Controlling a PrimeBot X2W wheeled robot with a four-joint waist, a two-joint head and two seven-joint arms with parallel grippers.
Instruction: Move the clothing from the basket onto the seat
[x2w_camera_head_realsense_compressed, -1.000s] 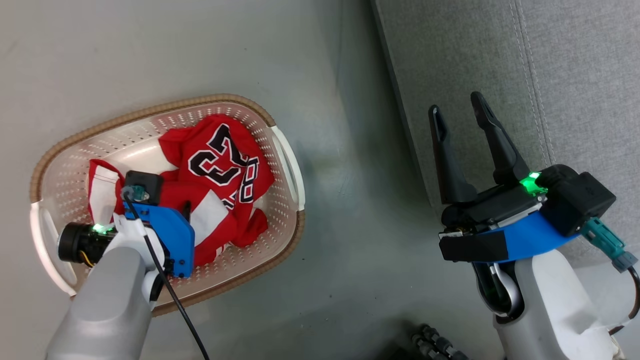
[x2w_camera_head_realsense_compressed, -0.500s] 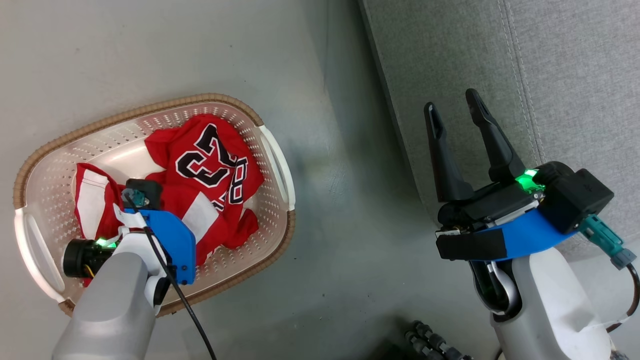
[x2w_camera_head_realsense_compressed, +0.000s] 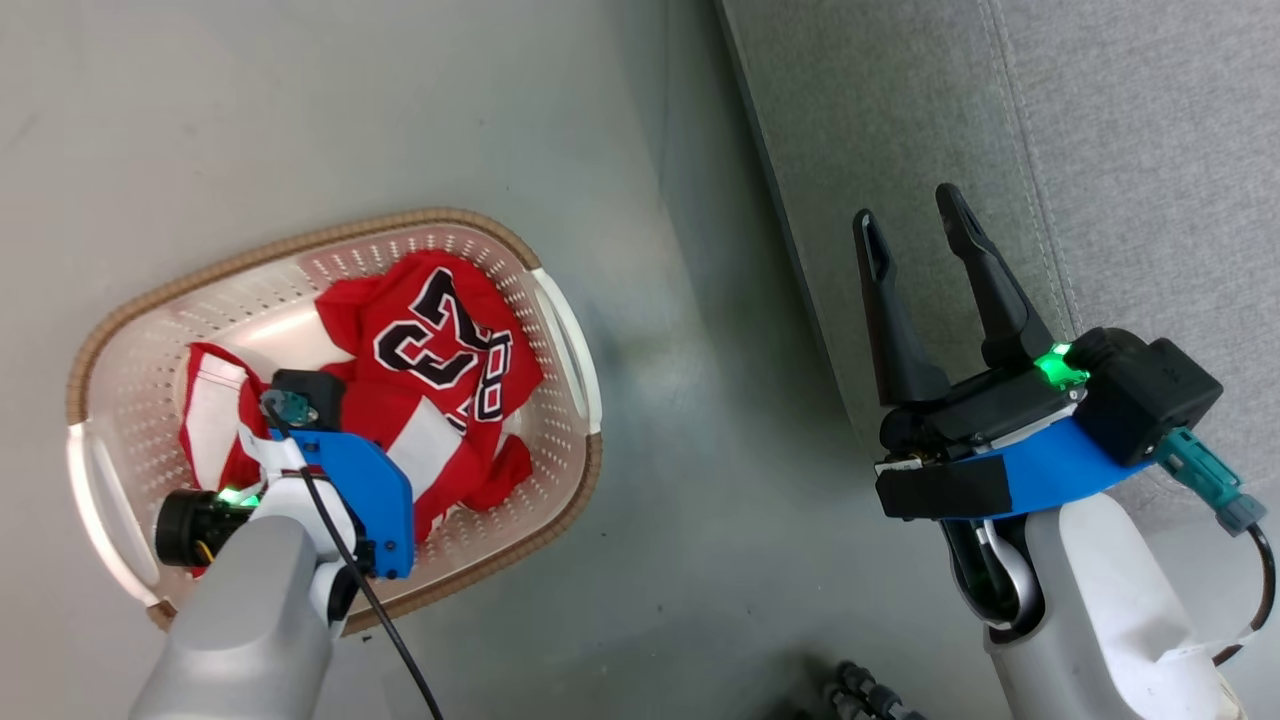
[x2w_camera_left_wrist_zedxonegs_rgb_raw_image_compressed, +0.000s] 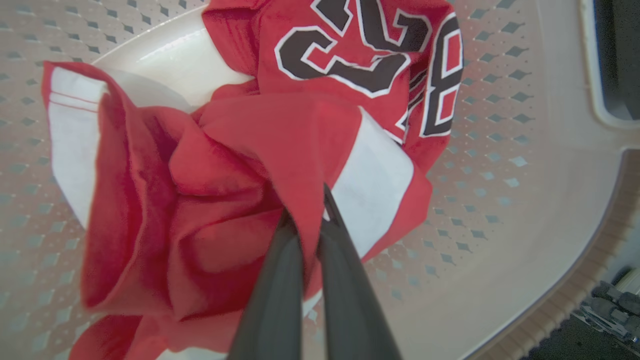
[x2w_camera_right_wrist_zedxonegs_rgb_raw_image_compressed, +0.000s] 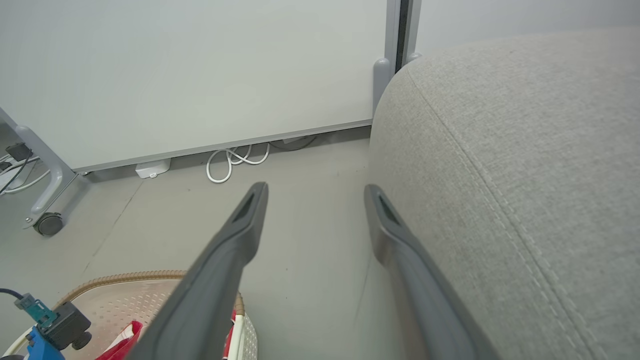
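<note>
At the far left the basket (x2w_camera_head_realsense_compressed: 130, 370) stands on the floor (x2w_camera_head_realsense_compressed: 400, 100), and both pieces of clothing lie inside it. My left end effector (x2w_camera_left_wrist_zedxonegs_rgb_raw_image_compressed: 306, 207) reaches down into the basket from above. Its two fingers are pinched together on a raised fold of the striped garment (x2w_camera_left_wrist_zedxonegs_rgb_raw_image_compressed: 372, 182), just where the red cloth meets the broad white band. The cloth rises in a peak to my fingertips, and the rest of that garment sags in loose folds around them. Touching it on the far side lies the numbered garment (x2w_camera_left_wrist_zedxonegs_rgb_raw_image_compressed: 360, 55), spread toward the basket's right-hand handle (x2w_camera_head_realsense_compressed: 575, 345) with its black numerals facing up.

A strip of bare floor lies between the basket and the seat (x2w_camera_head_realsense_compressed: 1150, 150). My right end effector (x2w_camera_head_realsense_compressed: 908, 210) hovers at the seat's near edge, well apart from the basket and the clothing. Its fingers are spread wide with nothing between them. In the right wrist view one finger stands over the floor and the other over the seat's rounded, seamed edge.
</note>
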